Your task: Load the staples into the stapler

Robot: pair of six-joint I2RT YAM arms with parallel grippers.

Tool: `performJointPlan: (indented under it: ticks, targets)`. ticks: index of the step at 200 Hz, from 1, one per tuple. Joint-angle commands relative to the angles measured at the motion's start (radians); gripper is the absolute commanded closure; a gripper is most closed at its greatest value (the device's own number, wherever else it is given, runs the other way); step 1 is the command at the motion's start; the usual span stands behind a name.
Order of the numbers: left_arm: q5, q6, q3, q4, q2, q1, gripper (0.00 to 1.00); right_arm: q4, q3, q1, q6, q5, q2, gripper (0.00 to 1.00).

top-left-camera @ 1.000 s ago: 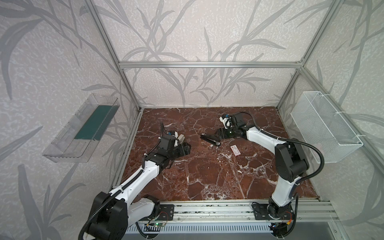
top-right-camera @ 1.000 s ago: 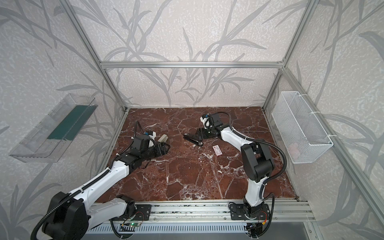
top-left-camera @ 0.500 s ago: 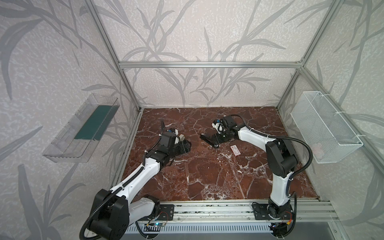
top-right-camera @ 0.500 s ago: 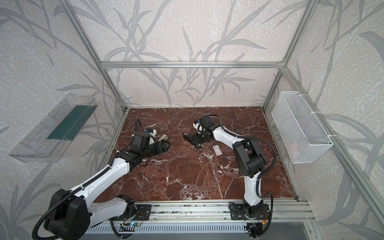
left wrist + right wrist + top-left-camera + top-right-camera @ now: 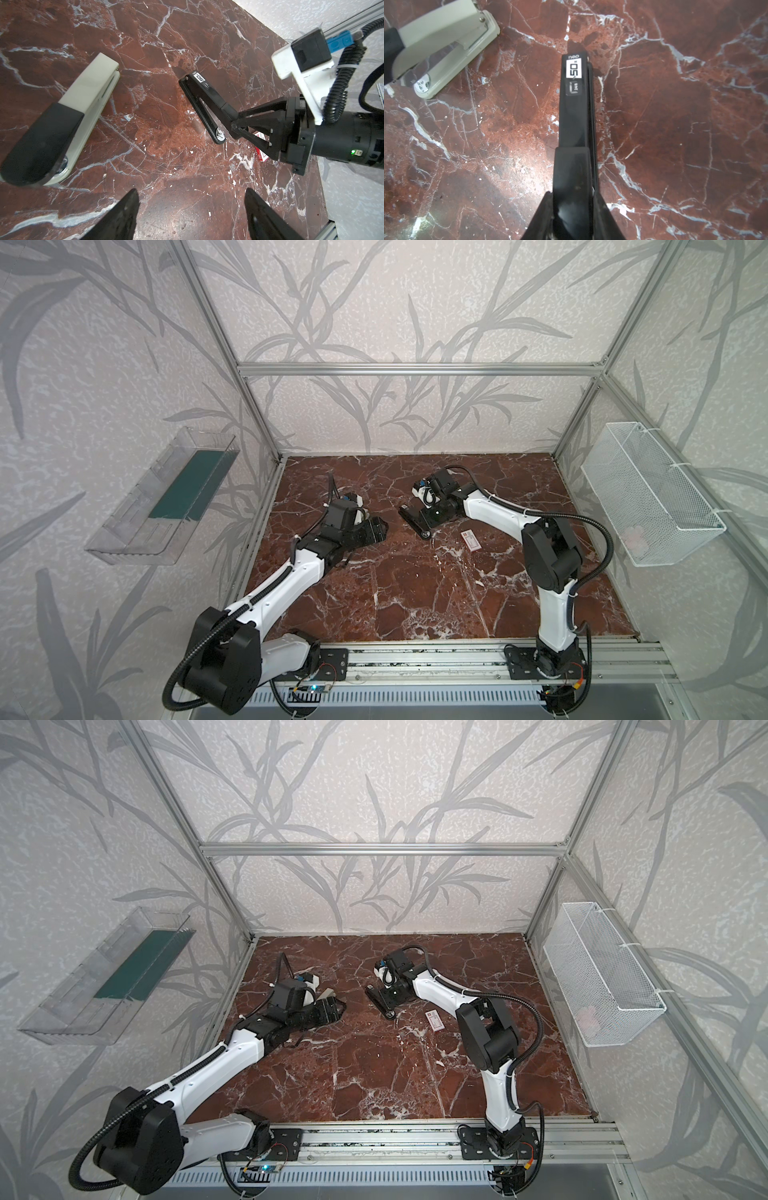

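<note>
the black stapler [image 5: 413,522] lies near the middle of the counter [image 5: 415,593], somewhat toward the back edge, with its nose angled to the front-right corner. the right gripper [image 5: 235,120] is closed around its nose end. in the right wrist view the two fingers [image 5: 602,207] press against the sides of the glossy nose cap, far from the hinge. the left gripper [image 5: 191,191] is spread wide with nothing between its fingers. it hangs low toward the left edge, beside a white stapler [image 5: 83,89] with a black cap.

no loose staples show anywhere (presumably they are inside the staple box [image 5: 469,539]). that small white carton with red print lies flat on the counter. it is just to the right-edge side of the black stapler and apart from it.

judging by looks, the black stapler is rigid and fairly heavy for its size. its polished top could slip in a narrow pinch. a hold at the nose, far from the hinge, looks steady for pinning it, but the top arm must swing up to expose the channel. so the base probably needs holding down while the nose end is lifted.

the box is light card and likely to slide on the smooth marble. the strips should be thin, light and brittle, best taken by their long sides, not bent across the middle.
</note>
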Motion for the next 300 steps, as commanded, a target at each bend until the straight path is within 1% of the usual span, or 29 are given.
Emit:
performJointPlan:
  ticks: [1,36,46,71,81,108,126,141,150,175,199,211,238,258,273,300]
  targets:
    - [0.009,-0.028,-0.026,0.019,0.002,-0.014,0.21,-0.13,0.02,0.009,0.053,0.067,0.015,0.76]
    - [0.01,-0.032,-0.036,0.033,0.022,-0.029,0.21,-0.195,-0.002,0.044,0.201,0.108,-0.017,0.76]
    - [0.013,-0.033,-0.038,0.042,0.027,-0.034,0.21,-0.184,-0.029,0.053,0.246,0.088,-0.036,0.75]
    - [0.02,-0.032,-0.043,0.052,0.043,-0.039,0.21,-0.148,-0.077,0.071,0.317,0.018,-0.074,0.63]
    - [0.02,-0.032,-0.044,0.054,0.048,-0.039,0.21,-0.123,-0.094,0.075,0.335,-0.016,-0.091,0.61]
    - [0.025,-0.033,-0.05,0.067,0.06,-0.04,0.21,-0.118,-0.074,0.078,0.338,-0.057,-0.086,0.61]
    - [0.033,-0.039,-0.047,0.073,0.07,-0.043,0.21,-0.11,-0.054,0.078,0.331,-0.118,-0.07,0.64]
    - [0.035,-0.043,-0.046,0.073,0.073,-0.047,0.21,-0.115,-0.047,0.08,0.331,-0.09,-0.065,0.64]
    - [0.032,-0.046,-0.047,0.073,0.074,-0.051,0.21,-0.122,-0.043,0.08,0.323,-0.077,-0.068,0.62]
    - [0.031,-0.054,-0.023,0.043,0.09,-0.067,0.21,-0.089,-0.084,0.073,0.313,-0.07,-0.119,0.52]
    - [0.004,-0.056,0.05,-0.036,0.141,-0.11,0.21,0.005,-0.203,0.032,0.337,-0.092,-0.231,0.48]
    - [-0.029,-0.067,0.097,-0.088,0.173,-0.138,0.22,0.053,-0.259,0.011,0.346,-0.098,-0.287,0.48]
    - [-0.054,-0.089,0.24,-0.221,0.284,-0.197,0.24,0.127,-0.414,-0.019,0.324,-0.047,-0.419,0.49]
    - [-0.112,-0.099,0.357,-0.334,0.373,-0.244,0.24,0.218,-0.551,-0.028,0.323,-0.033,-0.497,0.49]
    - [-0.165,-0.116,0.433,-0.412,0.435,-0.272,0.22,0.278,-0.635,-0.031,0.32,-0.024,-0.542,0.47]
    - [-0.264,-0.14,0.546,-0.54,0.536,-0.305,0.2,0.362,-0.73,-0.031,0.335,-0.032,-0.574,0.47]
